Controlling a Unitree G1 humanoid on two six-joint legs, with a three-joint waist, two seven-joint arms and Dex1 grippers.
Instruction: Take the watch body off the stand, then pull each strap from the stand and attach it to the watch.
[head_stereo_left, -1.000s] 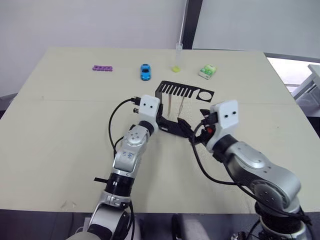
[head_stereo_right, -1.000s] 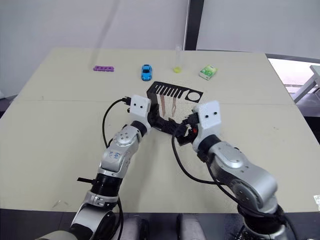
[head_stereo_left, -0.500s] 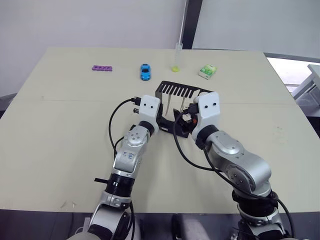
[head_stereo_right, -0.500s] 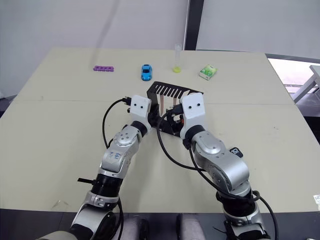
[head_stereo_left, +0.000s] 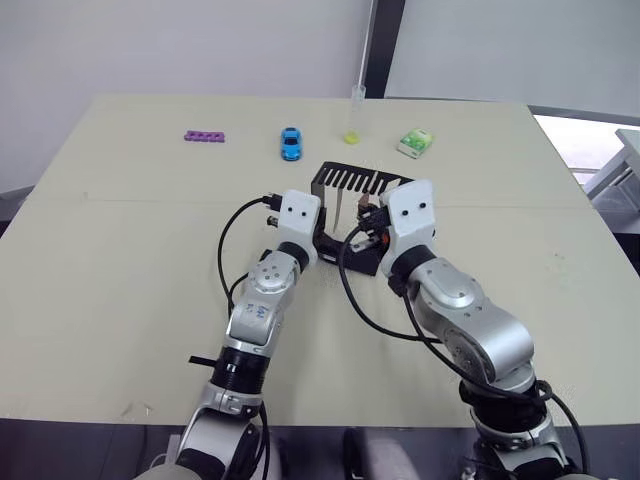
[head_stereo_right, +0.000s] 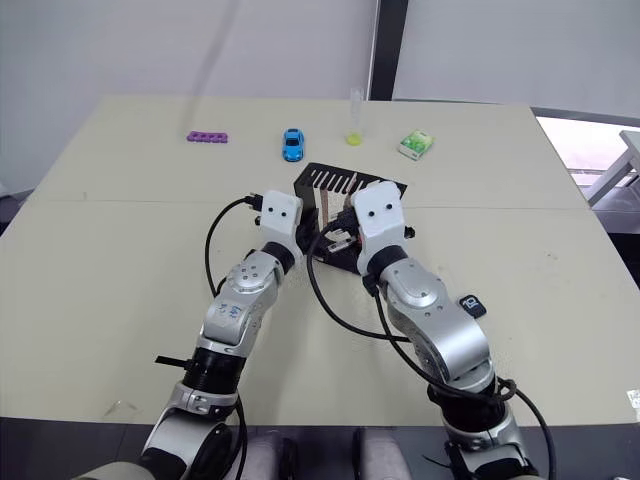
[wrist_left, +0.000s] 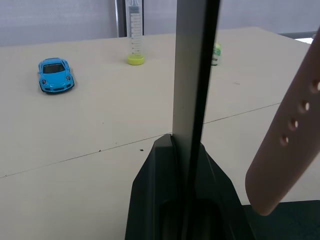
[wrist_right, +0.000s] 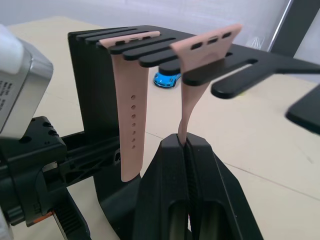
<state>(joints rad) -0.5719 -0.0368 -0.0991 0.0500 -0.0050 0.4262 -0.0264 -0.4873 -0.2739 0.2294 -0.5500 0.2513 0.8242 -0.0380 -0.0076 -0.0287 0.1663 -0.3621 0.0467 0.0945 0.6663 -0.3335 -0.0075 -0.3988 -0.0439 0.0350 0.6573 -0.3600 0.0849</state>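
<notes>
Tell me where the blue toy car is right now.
In the left eye view, the blue toy car sits far across the table, between the purple strip and the tube, beyond the stand.

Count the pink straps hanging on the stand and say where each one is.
2. One strap hangs free from the stand's comb arm, near the upright; the other strap hangs further out, pinched by the right gripper.

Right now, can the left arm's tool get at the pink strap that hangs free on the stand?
Probably not yet. The left tool is shut on the stand upright, so it is busy. The free strap hangs close beside it, while the right tool pinches the other strap.
</notes>
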